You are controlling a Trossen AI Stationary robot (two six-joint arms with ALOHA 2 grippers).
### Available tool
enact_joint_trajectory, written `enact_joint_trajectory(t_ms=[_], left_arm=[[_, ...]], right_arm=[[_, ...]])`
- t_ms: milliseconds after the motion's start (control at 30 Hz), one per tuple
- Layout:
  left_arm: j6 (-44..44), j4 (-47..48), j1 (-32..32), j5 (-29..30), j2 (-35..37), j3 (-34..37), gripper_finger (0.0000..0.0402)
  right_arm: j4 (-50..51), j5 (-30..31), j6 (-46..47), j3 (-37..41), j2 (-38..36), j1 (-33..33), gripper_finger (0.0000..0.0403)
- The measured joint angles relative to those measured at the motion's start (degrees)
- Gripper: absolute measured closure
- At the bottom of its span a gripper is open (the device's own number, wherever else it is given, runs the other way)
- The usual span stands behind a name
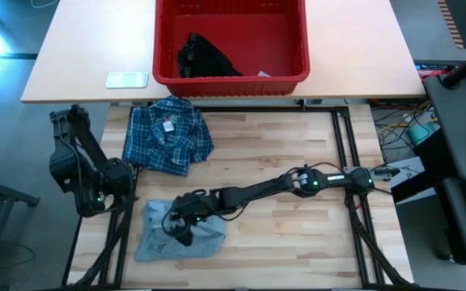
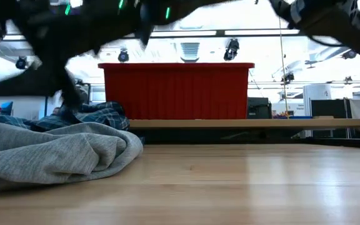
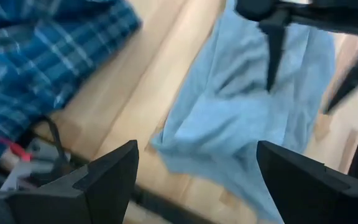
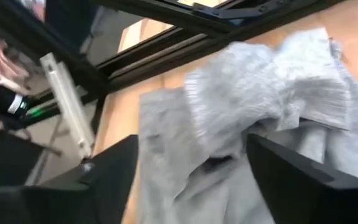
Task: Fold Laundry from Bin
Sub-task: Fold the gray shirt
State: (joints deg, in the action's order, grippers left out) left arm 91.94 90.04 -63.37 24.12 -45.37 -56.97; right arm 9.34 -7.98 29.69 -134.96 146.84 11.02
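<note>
Pale wood planks make up the bench [image 1: 298,234] in the high view, with a tan tabletop beyond it at the top of the frame. On that tabletop sits the red bin [image 1: 230,81], holding a small black garment [image 1: 203,58] at its left side and a scrap of white by its lower wall. Just below the bin, upper left of the planks, lies the blue plaid shirt [image 1: 168,135], roughly folded. At lower left the grey T-shirt [image 1: 156,236] is bunched, and the right tool [image 1: 183,233] sits over its right half at the end of an arm stretched across from the right. The left tool [image 1: 103,194] is tucked at the left edge of the bench, clear of the cloth.

From the low view the bin's inside is hidden; only its red wall shows, with the grey T-shirt heaped at lower left and the plaid shirt behind it.

Seen from the left wrist, the left tool's fingers [image 3: 107,177] stand spread wide, the T-shirt ahead between them.

Seen from the right wrist, the right tool's fingers [image 4: 114,171] stand apart with rumpled grey cloth between them, none of it pinched.
</note>
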Motion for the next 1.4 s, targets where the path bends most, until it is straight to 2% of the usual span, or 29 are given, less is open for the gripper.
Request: enact_joint_trajectory(t_ms=[100,233,433,600,700,800,933,1067,1167,1233,1400], left_arm=[[-1.11,-1.42,0.96,3.8,-1.1,-0.13,0.0093],[-10.61,-10.95,4.35,7.14,-5.84,0.02,0.0093],[-22.73,-22.78,14.74,7.91,-17.83,0.11,0.0093],[-26.9,-27.3,18.65,8.47,-25.71,0.77,0.0093],[-27.02,-31.4,18.57,9.38,-28.55,2.67,0.0093],[-29.87,-40.14,18.57,9.3,-31.08,6.15,0.0093],[-31.66,-47.96,18.42,7.7,-35.12,10.82,0.0093],[-31.14,-46.89,16.53,3.62,-38.11,14.06,0.0093],[-29.88,-42.03,14.44,-2.83,-38.1,15.04,0.0093],[-27.79,-36.3,12.34,-7.0,-36.01,14.73,0.0093],[-22.27,-22.85,4.68,-14.56,-27.41,8.57,0.0093]], right_arm=[[9.37,0.04,-1.78,-0.09,-4.22,0.38,0.0075],[25.05,0.8,-3.36,-0.09,-9.34,0.87,0.0043],[40.08,11.27,-5.62,-0.06,-13.0,3.6,0.004],[40.86,16.41,-9.98,0.51,-7.6,5.94,0.0039],[39.61,16.99,-11.36,0.5,-5.4,6.83,0.0039],[39.54,17.0,-11.8,0.37,-3.7,7.21,0.0039],[42.56,15.6,-11.01,0.37,-2.34,6.93,0.0039],[47.13,15.33,-10.24,0.61,-2.51,6.81,0.0039],[48.61,14.64,-10.23,0.61,-2.56,6.84,0.0039],[49.12,13.92,-10.2,0.61,-2.6,6.85,0.0039],[49.74,13.69,-10.2,0.61,-2.6,7.0,0.0039]])
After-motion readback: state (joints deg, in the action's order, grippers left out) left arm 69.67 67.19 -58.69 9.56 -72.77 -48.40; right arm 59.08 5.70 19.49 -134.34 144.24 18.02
